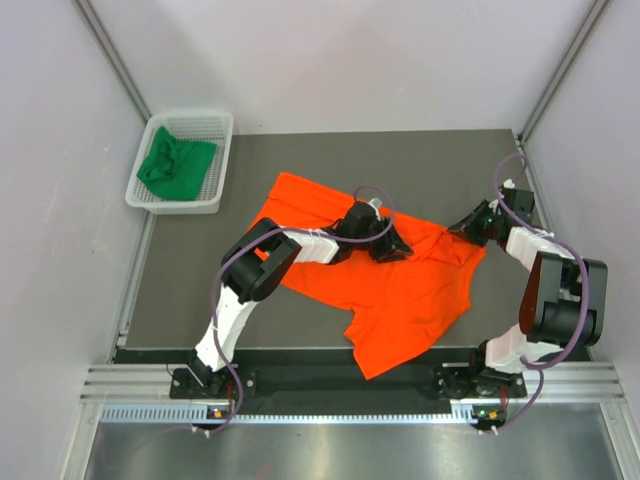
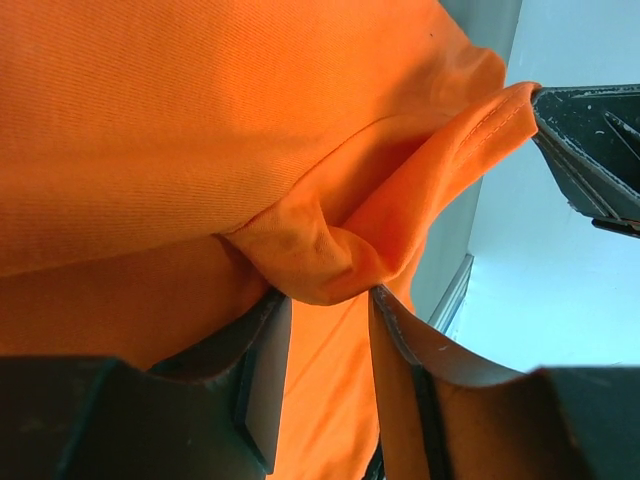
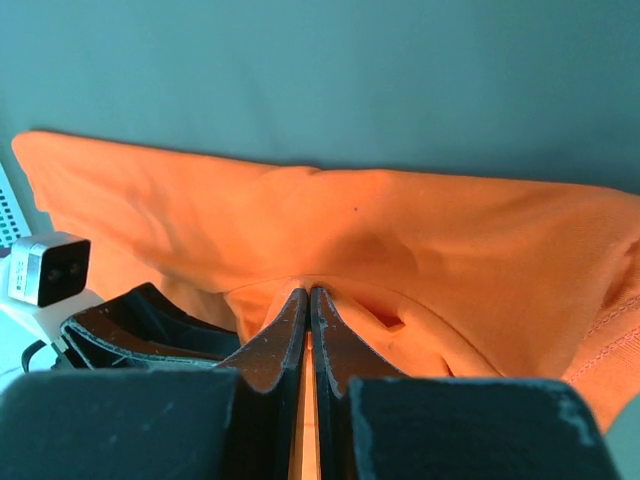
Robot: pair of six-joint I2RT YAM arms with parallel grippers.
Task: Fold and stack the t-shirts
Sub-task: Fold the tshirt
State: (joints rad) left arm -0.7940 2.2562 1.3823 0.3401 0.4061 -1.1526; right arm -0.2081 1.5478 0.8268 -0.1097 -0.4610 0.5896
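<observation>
The orange t-shirt (image 1: 400, 295) lies spread on the dark table, its lower part hanging over the near edge. My left gripper (image 1: 392, 246) is on the shirt's upper middle. In the left wrist view its fingers (image 2: 262, 340) stand a little apart, with a bunched fold of the orange shirt (image 2: 320, 265) lying between the tips. My right gripper (image 1: 466, 228) is at the shirt's right edge. In the right wrist view it (image 3: 309, 292) is shut on a thin layer of the orange shirt (image 3: 400, 230). The dark green t-shirt (image 1: 176, 167) lies crumpled in the basket.
A white mesh basket (image 1: 219, 160) stands at the table's far left corner. Grey walls close in the table on the left, back and right. The right gripper (image 2: 590, 120) shows in the left wrist view, and the left gripper (image 3: 130, 320) shows in the right wrist view.
</observation>
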